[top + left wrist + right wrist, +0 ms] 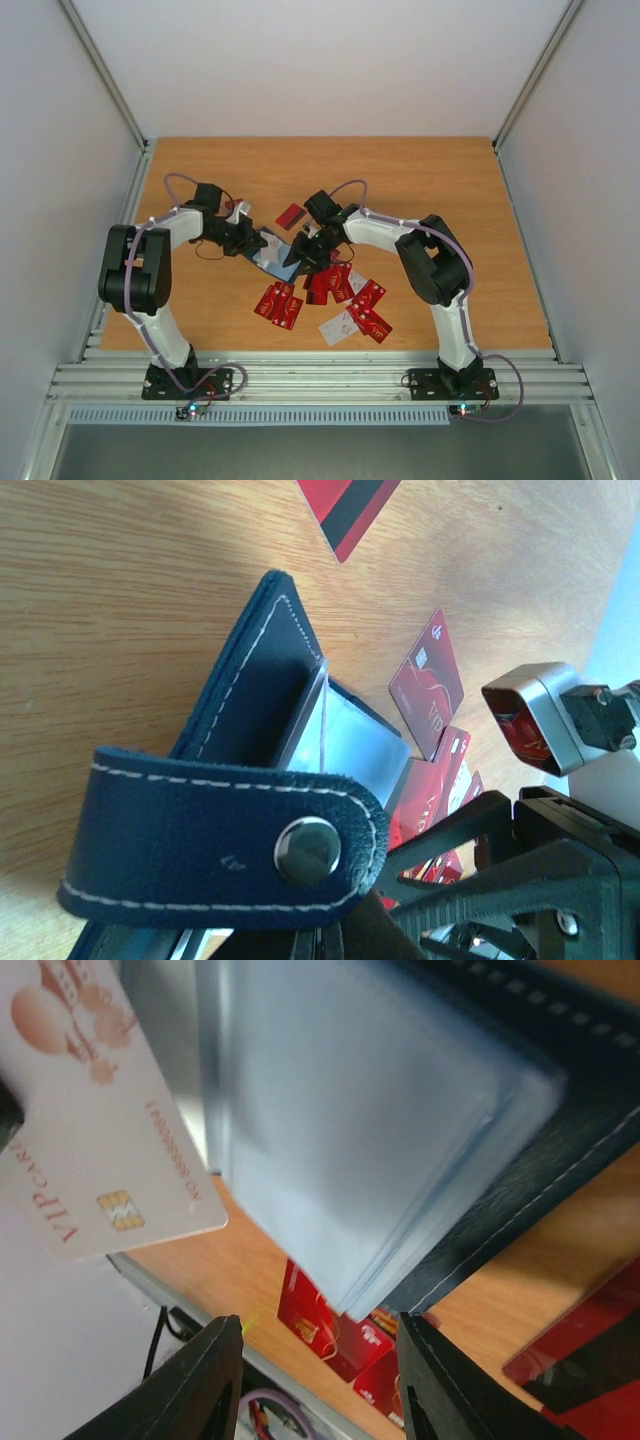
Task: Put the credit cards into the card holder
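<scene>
The navy card holder (272, 250) is held open above the table between the two grippers. My left gripper (243, 238) is shut on it; in the left wrist view the strap with its metal snap (310, 850) hangs right in front of the gripper (320, 945). The holder's pale blue sleeves (360, 1130) fill the right wrist view. A white card with gold markings (90, 1120) sits at their left edge; I cannot tell if it is tucked in. My right gripper (320, 1380) is open and empty just below the sleeves, also in the top view (305, 255). Several red cards (330, 285) lie below.
More red cards (280, 305) and a white card (338, 328) lie scattered toward the near edge. One red card with a black stripe (290, 214) lies apart behind the holder, also seen in the left wrist view (345, 510). The table's metal rail (300, 375) runs along the front.
</scene>
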You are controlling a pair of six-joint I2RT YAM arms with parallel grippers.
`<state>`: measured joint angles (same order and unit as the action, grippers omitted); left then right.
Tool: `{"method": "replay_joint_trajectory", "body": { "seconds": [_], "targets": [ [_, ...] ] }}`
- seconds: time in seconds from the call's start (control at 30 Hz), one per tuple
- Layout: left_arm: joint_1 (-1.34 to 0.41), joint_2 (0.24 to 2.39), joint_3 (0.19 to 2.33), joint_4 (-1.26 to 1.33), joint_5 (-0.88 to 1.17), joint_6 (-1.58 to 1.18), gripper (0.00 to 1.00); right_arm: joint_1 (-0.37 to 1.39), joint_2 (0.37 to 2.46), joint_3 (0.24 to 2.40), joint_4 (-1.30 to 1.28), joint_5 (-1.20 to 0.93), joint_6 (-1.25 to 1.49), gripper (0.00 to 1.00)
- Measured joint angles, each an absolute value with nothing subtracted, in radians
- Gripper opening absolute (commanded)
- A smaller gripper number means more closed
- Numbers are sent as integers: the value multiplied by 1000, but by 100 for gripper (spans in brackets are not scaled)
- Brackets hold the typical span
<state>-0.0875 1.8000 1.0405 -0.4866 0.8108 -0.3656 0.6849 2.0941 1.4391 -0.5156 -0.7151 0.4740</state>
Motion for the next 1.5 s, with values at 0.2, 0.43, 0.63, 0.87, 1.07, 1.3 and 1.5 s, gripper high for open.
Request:
{"method": "replay_joint_trajectory", "body": {
  "seconds": [0.2,0.43,0.63,0.87,1.07,1.3,1.5],
  "targets": [
    [-88,1806,1046,-511,808,-364,0,683,2149,1461,-519,-677,467,43],
    [-90,1811,1134,-634,740,-295,0,682,2174,1514,-561,-654,441,43],
    [-90,1839,1188,-719,674,-249,0,648,2246,1649,-689,-654,384,44],
    [-92,1872,1190,-712,665,-241,0,618,2326,1800,-827,-655,279,44],
    [-98,1891,1189,-627,665,-282,0,618,2377,1896,-933,-657,208,45],
    [-100,1891,1151,-483,670,-324,0,617,2398,1932,-975,-663,164,45],
    [-100,1891,1113,-392,688,-324,0,617,2410,1955,-999,-667,144,45]
  ]
}}
